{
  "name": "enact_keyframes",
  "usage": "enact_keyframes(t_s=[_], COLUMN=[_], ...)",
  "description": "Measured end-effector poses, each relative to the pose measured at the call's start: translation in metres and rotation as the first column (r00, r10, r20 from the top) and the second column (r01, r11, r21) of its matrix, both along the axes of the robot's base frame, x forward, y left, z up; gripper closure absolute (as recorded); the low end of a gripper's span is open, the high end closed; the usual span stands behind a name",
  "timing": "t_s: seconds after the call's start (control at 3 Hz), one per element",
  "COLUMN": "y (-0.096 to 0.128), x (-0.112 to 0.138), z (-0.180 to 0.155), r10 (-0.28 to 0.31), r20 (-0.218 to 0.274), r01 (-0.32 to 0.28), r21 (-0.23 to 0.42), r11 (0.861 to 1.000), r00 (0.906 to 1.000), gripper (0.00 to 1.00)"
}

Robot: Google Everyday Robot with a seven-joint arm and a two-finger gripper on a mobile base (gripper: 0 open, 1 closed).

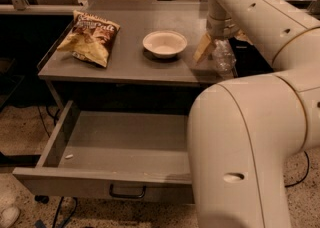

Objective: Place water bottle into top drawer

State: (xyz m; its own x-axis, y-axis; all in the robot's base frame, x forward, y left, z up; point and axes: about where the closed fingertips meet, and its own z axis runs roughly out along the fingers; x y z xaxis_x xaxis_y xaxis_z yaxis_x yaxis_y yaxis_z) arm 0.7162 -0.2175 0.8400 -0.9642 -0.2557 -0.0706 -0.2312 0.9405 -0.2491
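Across the right foreground, the robot's cream arm [240, 147], smooth and rounded, curves up and back over the table. Grey tabletop [130, 64]: flat, matte, with a low raised edge. Below it, the top drawer [125, 142], shallow grey metal, is pulled fully out; a dark curved handle [127, 191] sits at the centre of its flat front. Crinkled yellow-brown chip bag [90, 37] lies at the table's left. Round white bowl [165, 43] stands mid-table. Gripper [221, 47], at the table's right edge, is spread wide: one tan finger [204, 50] stands just left of the water bottle [223, 56], the other is mostly hidden behind the arm. Contact cannot be judged. The clear, ribbed plastic bottle lies on the tabletop, outside the drawer.
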Motion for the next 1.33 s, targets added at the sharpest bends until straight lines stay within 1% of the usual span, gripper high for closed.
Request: enact_keyframes(t_s=[0.33,1.33], y=[0.0019,0.0019], x=[0.0047,0.0047], z=[-0.0019,-0.0019], r10=[0.007,0.007], r20=[0.014,0.014], r01=[-0.007,-0.007], r21=[0.005,0.005], r11=[1.000,1.000], r00=[0.9999,0.9999], gripper=[0.13,0.82])
